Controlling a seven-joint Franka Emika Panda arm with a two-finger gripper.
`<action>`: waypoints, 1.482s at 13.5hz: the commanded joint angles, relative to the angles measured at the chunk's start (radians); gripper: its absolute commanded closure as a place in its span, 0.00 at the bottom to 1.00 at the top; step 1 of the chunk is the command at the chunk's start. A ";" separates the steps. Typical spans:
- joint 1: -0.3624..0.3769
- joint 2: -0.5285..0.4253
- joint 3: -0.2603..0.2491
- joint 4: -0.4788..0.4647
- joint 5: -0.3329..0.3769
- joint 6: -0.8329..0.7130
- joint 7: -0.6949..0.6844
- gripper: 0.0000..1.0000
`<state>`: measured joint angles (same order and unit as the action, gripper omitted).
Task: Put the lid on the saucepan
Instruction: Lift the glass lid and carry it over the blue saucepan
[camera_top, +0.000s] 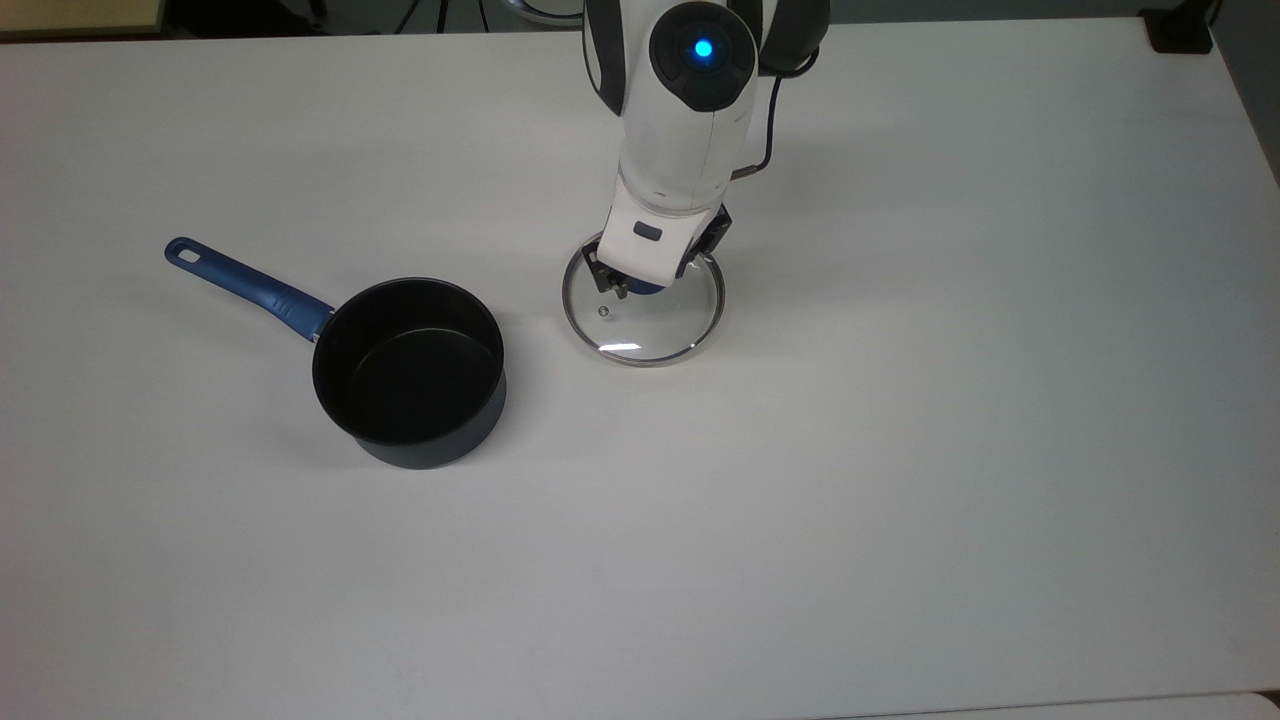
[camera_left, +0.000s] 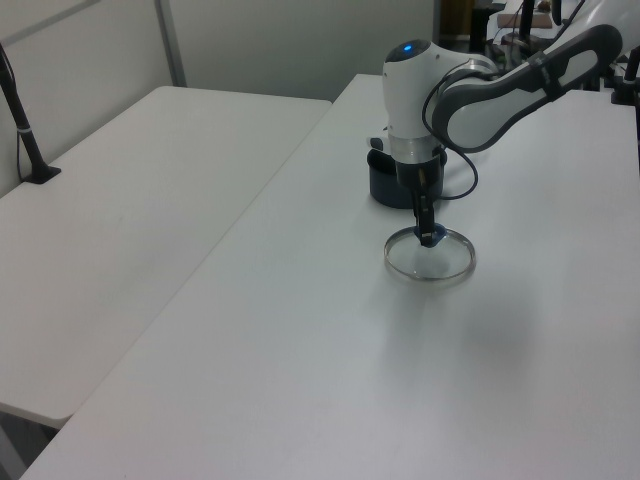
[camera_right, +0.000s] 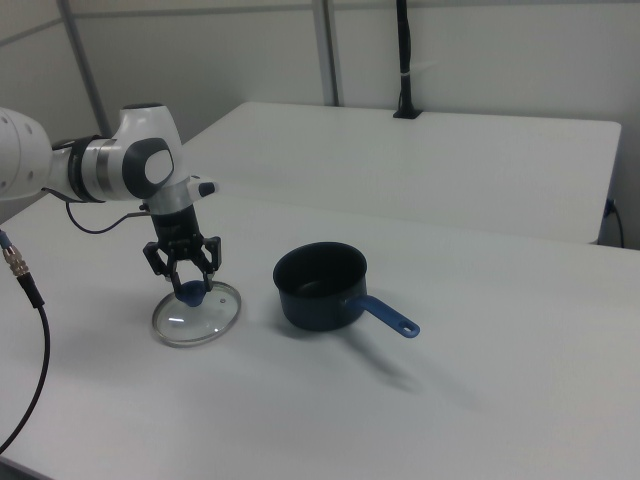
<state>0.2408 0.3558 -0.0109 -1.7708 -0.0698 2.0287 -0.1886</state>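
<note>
The glass lid (camera_top: 643, 315) lay flat on the white counter (camera_top: 900, 450), near the black saucepan (camera_top: 410, 372) on the top view's left. It looked rigid, slick and breakable, fairly light; its blue knob (camera_right: 193, 293) seemed the only sound place to grip. The tool (camera_right: 186, 277) stood over that knob with its fingers spread either side, apparently already clamped. I counted 1 lid, 1 saucepan and 1 tool.

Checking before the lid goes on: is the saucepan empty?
Empty: the saucepan shows only its bare dark bottom in the top view, with the lid lying apart.
</note>
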 joint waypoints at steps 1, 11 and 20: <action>0.006 -0.053 -0.014 -0.001 -0.005 -0.031 -0.003 0.62; -0.037 -0.135 -0.043 0.083 -0.001 -0.122 0.052 0.62; -0.052 -0.081 -0.116 0.221 0.022 -0.165 0.055 0.65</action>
<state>0.1908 0.2436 -0.1056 -1.6202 -0.0640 1.9050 -0.1445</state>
